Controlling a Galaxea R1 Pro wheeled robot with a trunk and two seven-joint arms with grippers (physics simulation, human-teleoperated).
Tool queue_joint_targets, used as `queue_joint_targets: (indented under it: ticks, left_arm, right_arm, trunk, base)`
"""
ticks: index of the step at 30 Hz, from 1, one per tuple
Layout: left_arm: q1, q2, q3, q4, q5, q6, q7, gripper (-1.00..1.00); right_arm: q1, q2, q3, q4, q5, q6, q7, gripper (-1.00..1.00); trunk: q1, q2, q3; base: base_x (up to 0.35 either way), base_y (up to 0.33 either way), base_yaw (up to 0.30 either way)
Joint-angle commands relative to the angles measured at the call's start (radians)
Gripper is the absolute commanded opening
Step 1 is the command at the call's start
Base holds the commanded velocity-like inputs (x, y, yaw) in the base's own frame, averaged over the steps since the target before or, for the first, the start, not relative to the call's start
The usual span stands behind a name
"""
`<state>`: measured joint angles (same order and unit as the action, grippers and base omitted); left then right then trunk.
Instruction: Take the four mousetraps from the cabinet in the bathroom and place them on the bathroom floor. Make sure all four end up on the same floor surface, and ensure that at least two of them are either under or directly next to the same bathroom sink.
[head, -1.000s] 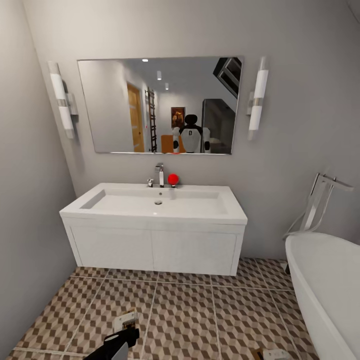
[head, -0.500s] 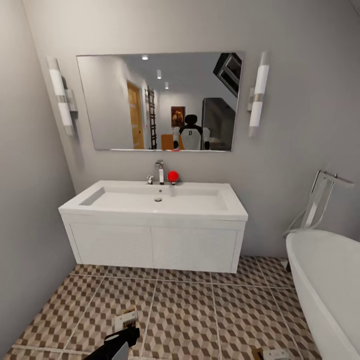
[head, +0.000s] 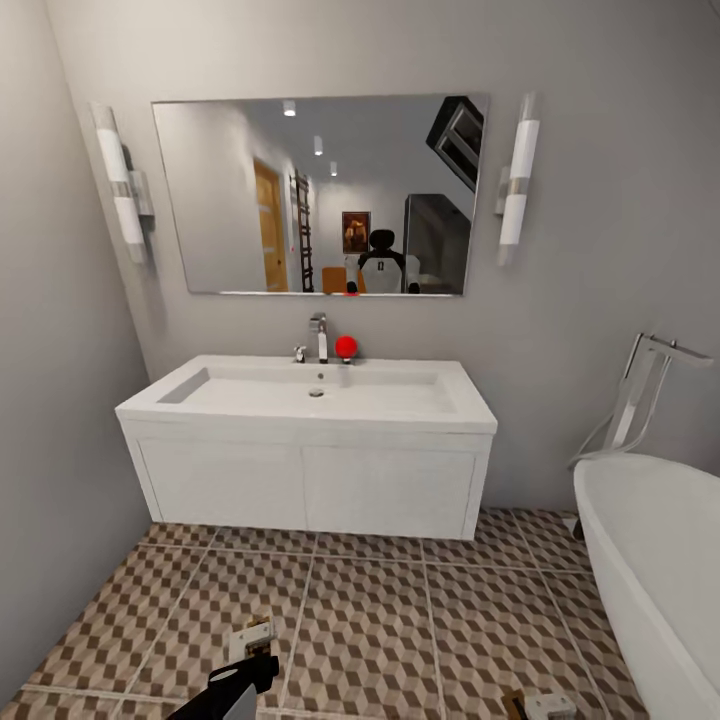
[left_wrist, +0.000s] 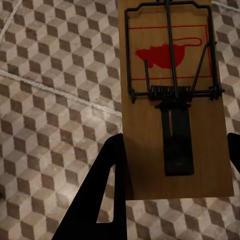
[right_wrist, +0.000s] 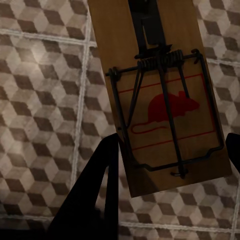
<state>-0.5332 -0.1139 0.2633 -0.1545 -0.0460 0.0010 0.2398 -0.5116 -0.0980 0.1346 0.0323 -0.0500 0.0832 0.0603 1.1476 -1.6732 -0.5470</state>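
My left gripper (left_wrist: 172, 170) is shut on a mousetrap (left_wrist: 175, 100), a brown wooden board with a dark spring bar and a red mouse print, held flat above the cube-patterned bathroom floor (left_wrist: 55, 100). My right gripper (right_wrist: 170, 165) is shut on a second mousetrap (right_wrist: 160, 105) over the same floor (right_wrist: 45, 100). In the head view the left gripper (head: 252, 662) and its mousetrap (head: 250, 636) sit at the bottom edge. The right gripper (head: 545, 706) with its mousetrap (head: 513, 703) sits at the bottom right. The white sink (head: 420, 410) with a chrome tap (head: 319, 336) stands ahead. The cabinet is in view.
A white bathtub (head: 650, 560) with a chrome floor tap (head: 640, 395) fills the right side. A grey wall (head: 60, 450) closes the left. A mirror (head: 320, 195) hangs over the sink, and a red ball-like thing (head: 346, 347) sits by the tap. Tiled floor (head: 400, 620) stretches before the vanity.
The whole picture has shifted: sink, mirror and lamps sit slightly higher, so the camera has moved. Both grippers keep their places at the bottom edge, each still holding its mousetrap.
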Motion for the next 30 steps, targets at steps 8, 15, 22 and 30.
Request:
queue_joint_targets:
  ticks: [8,15,22,30]
  left_arm:
    - [-0.001,0.002,0.006,0.0,-0.007,0.0,0.005,-1.0]
    - [-0.001,0.003,0.002,0.0,-0.008,0.0,0.006,-1.0]
    - [-0.001,0.005,-0.001,0.001,-0.008,0.0,0.006,-1.0]
    - [-0.001,0.006,0.005,0.003,-0.005,-0.057,0.006,-1.0]
  right_arm:
    - [-0.002,0.0,0.008,0.001,-0.007,0.0,0.01,-1.0]
    - [-0.002,0.0,0.008,0.001,-0.009,-0.01,0.004,-1.0]
    - [-0.003,0.0,0.008,0.001,-0.012,-0.078,-0.003,-1.0]
    - [-0.004,-0.001,0.008,0.0,-0.012,-0.077,0.002,-1.0]
  trunk:
    - [0.031,-0.057,-0.026]
    - [0.058,-0.106,-0.048]
    - [0.084,-0.155,-0.07]
    - [0.115,-0.211,-0.095]
  base:
    - [0.0,0.0,0.0]
    - [0.0,0.0,0.0]
    - [0.0,0.0,0.0]
    - [0.0,0.0,0.0]
